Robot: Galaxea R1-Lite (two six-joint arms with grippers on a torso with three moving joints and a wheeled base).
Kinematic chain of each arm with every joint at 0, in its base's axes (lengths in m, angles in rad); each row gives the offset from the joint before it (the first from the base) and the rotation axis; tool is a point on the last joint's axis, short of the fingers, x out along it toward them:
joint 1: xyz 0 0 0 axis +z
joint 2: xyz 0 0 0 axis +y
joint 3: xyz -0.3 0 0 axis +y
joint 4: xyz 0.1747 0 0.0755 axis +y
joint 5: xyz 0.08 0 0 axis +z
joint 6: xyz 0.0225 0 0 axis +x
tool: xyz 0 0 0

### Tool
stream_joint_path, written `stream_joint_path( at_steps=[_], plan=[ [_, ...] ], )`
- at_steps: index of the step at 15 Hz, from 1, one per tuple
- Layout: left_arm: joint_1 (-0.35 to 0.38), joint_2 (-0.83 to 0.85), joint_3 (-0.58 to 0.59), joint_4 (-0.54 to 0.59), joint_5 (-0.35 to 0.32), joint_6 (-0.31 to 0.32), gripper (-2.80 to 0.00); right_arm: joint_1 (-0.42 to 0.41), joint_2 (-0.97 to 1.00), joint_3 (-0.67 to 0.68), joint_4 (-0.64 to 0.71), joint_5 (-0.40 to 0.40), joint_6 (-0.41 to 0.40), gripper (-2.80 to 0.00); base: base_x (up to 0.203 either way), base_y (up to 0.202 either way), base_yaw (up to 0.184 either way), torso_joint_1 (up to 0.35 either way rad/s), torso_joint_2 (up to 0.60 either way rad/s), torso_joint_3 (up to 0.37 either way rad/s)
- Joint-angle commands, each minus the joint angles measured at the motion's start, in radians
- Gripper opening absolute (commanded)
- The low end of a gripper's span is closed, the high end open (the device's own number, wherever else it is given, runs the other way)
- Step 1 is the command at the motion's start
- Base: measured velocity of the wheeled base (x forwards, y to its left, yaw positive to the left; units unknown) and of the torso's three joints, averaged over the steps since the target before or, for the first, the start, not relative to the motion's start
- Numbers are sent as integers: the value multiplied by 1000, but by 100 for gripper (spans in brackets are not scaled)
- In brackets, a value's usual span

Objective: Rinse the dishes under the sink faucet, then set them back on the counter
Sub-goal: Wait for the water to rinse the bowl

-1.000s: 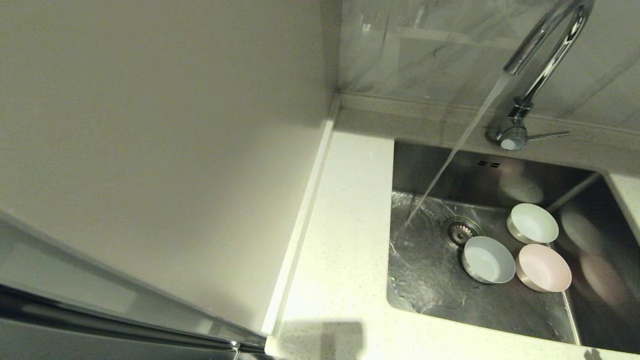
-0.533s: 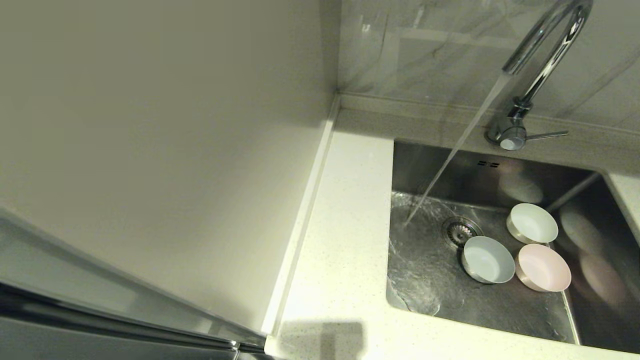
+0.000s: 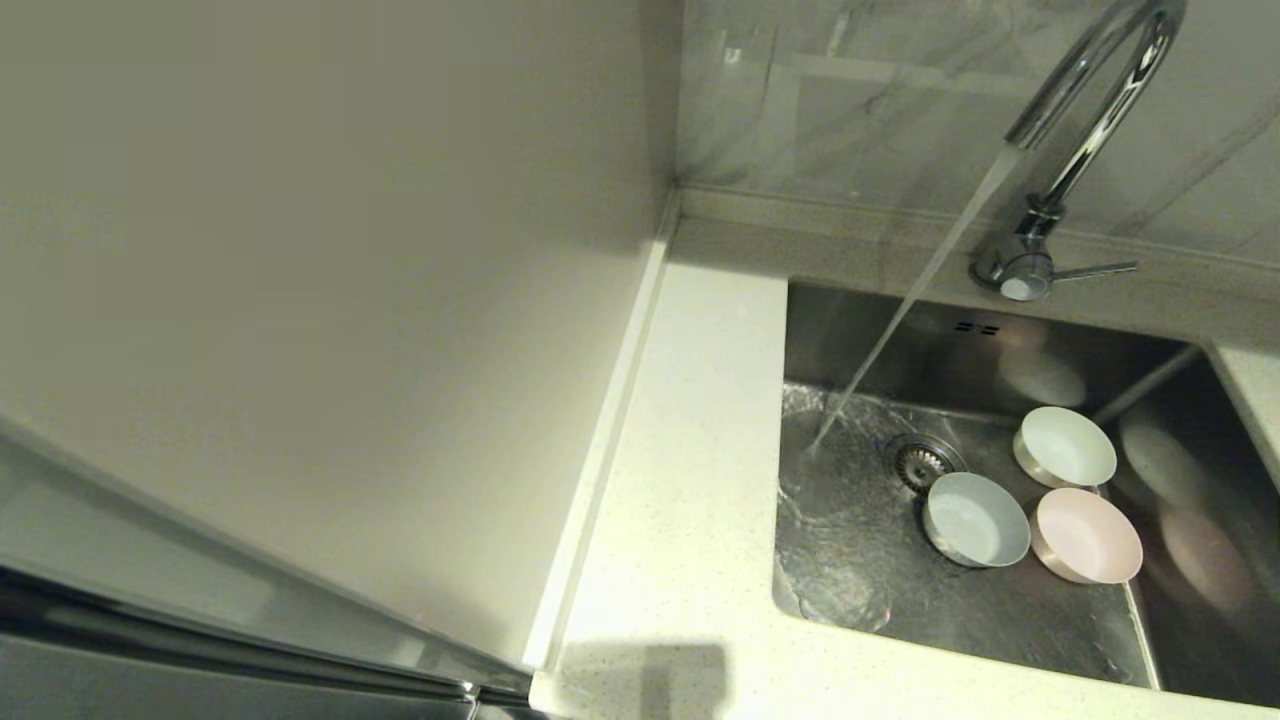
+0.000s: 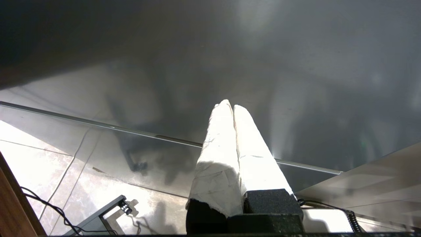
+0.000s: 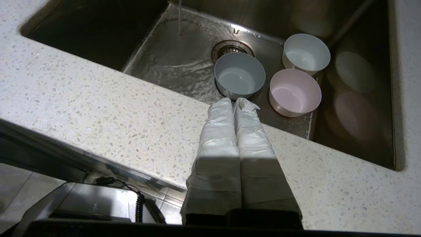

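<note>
Three small bowls stand upright on the floor of the steel sink: a pale blue-grey bowl beside the drain, a white bowl behind it, a pale pink bowl to its right. Water streams from the chrome faucet onto the sink floor left of the drain, missing the bowls. My right gripper is shut and empty above the counter's front edge, short of the blue-grey bowl. My left gripper is shut and empty, down beside a grey cabinet front, away from the sink.
The white speckled counter runs along the sink's left and front, with a raised rim against the wall panel. The faucet's lever points right. A cable hangs below the counter edge.
The bowls have not moved. Water keeps running and its ripples shift on the sink floor. A small dark shape at the head view's bottom right edge is gone.
</note>
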Motion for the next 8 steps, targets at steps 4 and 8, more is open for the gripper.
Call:
stream_joint_path(
  at_steps=[4, 8],
  plan=[
    [0, -3, 0, -1, 0, -1, -280, 0, 4, 0, 4, -19, 95, -280, 0, 0, 0, 0, 0, 0],
    [1, -3, 0, -1, 0, 0, -280, 0, 3, 0, 4, -19, 95, -280, 0, 0, 0, 0, 0, 0]
  ],
)
